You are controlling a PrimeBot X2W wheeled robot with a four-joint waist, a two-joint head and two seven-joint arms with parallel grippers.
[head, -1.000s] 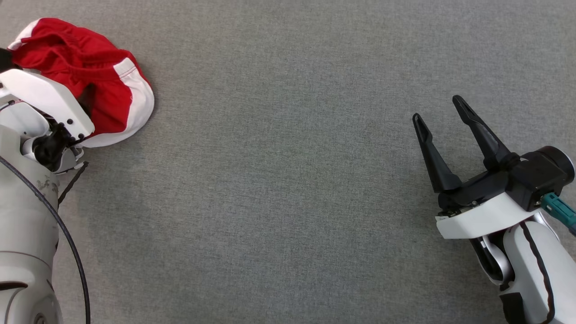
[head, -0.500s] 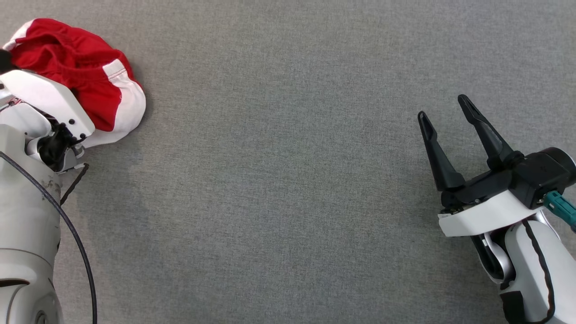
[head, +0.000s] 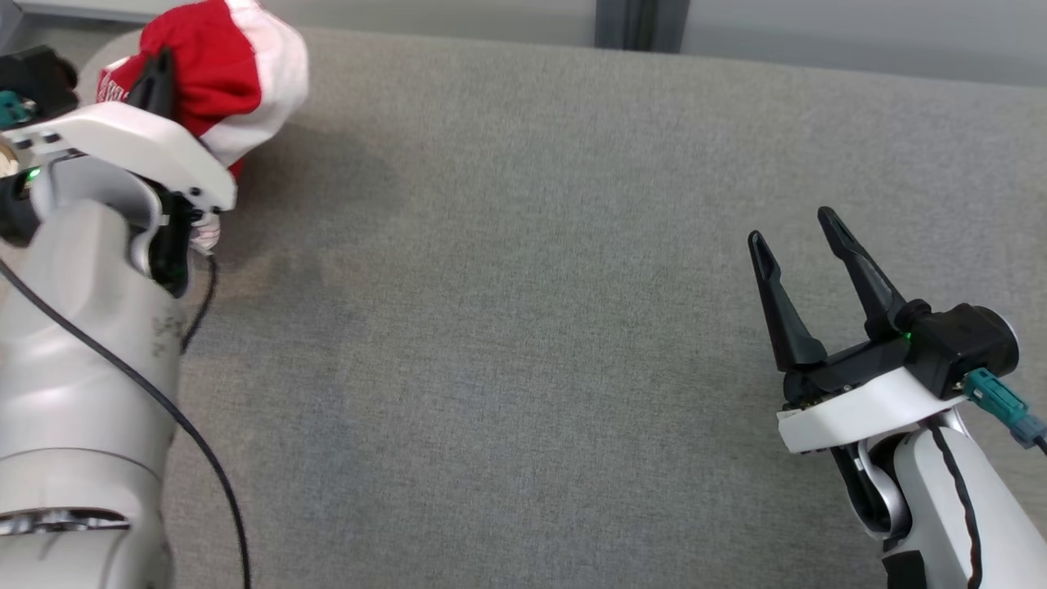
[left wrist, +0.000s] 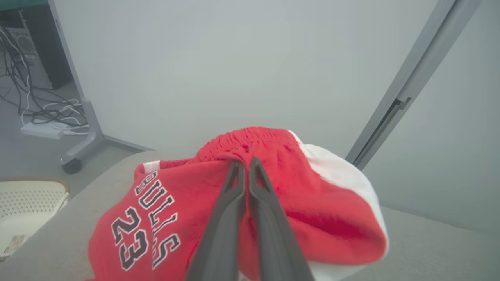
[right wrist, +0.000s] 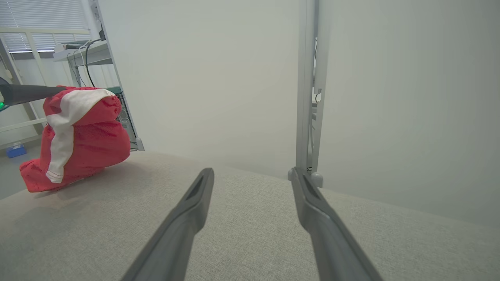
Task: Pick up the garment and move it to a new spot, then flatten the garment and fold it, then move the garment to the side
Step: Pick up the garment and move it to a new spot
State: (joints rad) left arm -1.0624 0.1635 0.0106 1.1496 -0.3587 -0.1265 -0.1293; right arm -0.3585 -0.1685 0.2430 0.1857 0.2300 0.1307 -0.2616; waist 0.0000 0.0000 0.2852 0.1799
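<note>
While left gripper (left wrist: 243,167) is clamped on the bunched red shorts (left wrist: 312,195) over the table's (head: 523,327) far-left corner, right gripper (head: 789,229) jaws apart, cloth looks light and floppy: grip waistband corners.

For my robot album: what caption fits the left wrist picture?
Left claw pinching the red Bulls shorts over a grey table.

One garment (head: 245,65) — two grippers (left wrist: 243,166) (head: 791,227)

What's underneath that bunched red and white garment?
The grey fabric tabletop, in shadow. The left gripper pinches the red and white mesh garment up, but its lowest folds cover whether they touch it.
</note>
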